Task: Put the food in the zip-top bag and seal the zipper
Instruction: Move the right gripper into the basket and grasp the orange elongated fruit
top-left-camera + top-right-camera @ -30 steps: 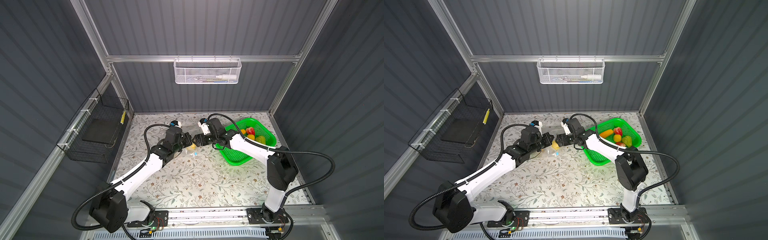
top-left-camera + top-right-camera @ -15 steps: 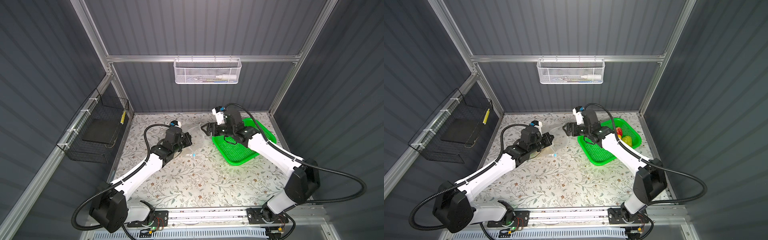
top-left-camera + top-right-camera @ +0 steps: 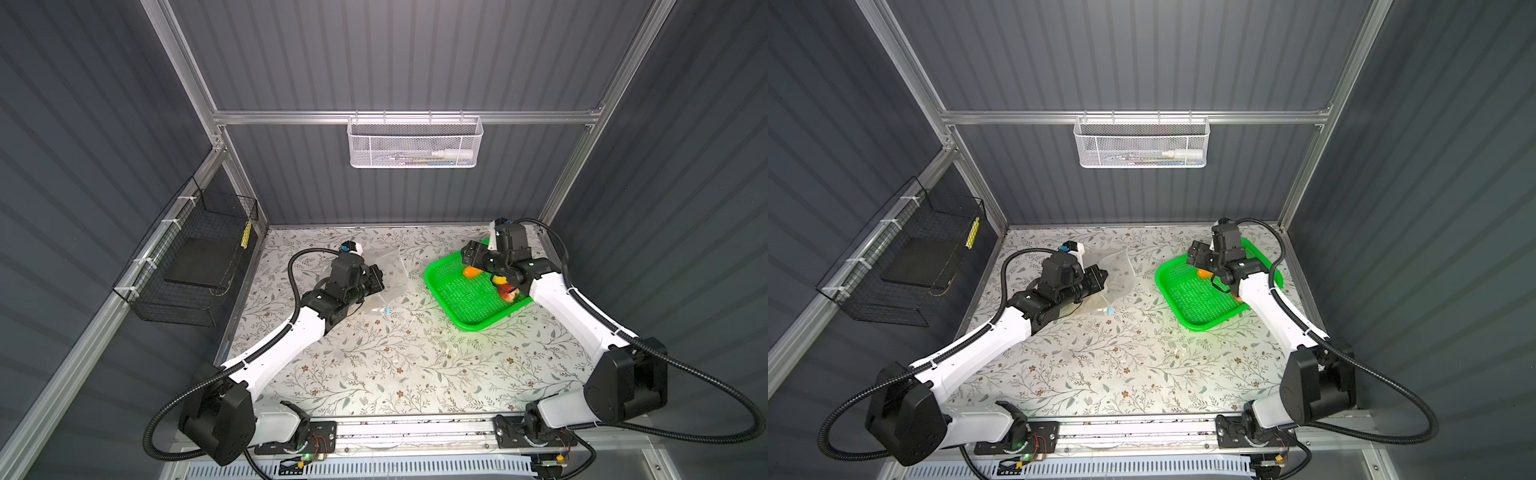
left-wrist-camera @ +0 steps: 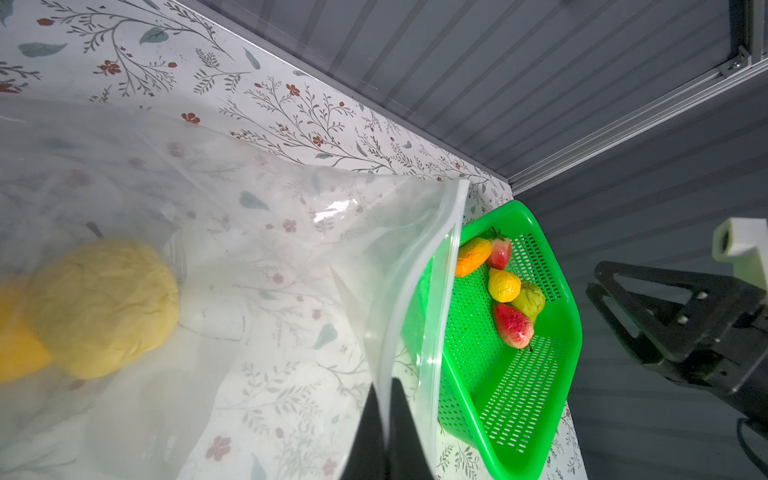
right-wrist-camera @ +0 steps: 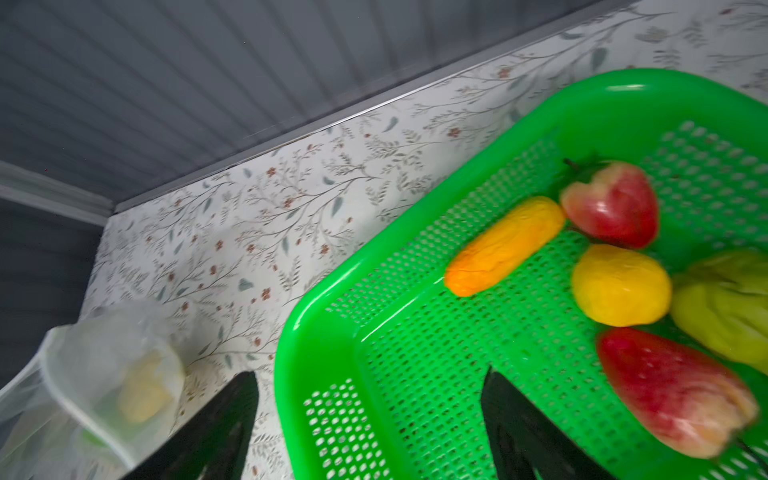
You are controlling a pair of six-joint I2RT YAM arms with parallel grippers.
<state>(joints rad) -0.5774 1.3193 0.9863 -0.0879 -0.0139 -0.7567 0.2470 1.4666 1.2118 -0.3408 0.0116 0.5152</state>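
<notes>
The clear zip-top bag (image 3: pixel 392 270) (image 3: pixel 1119 272) lies at the back left. My left gripper (image 4: pixel 386 401) (image 3: pixel 376 279) is shut on its mouth edge, holding it up beside the zipper strip (image 4: pixel 444 270). The blue slider (image 3: pixel 387 310) rests on the table. Inside the bag lie a yellow bumpy fruit (image 4: pixel 104 307) and an orange one (image 4: pixel 16 345). My right gripper (image 5: pixel 368 378) (image 3: pixel 469 254) hangs open and empty over the green basket's (image 5: pixel 299 332) far left corner. More food lies there: an orange piece (image 5: pixel 505 245), a yellow lemon (image 5: pixel 621 284), two red fruits (image 5: pixel 611 208) and a green one (image 5: pixel 727 316).
The green basket (image 3: pixel 469 322) (image 3: pixel 1192 323) sits at the back right, close to the rear wall. A white mesh basket (image 3: pixel 415 143) hangs on the back wall. On the left wall hangs a black wire basket (image 3: pixel 195 266).
My right gripper has swung away from the bag's mouth to the right, over the green basket, staying open. The left gripper has kept still on the bag's edge.
</notes>
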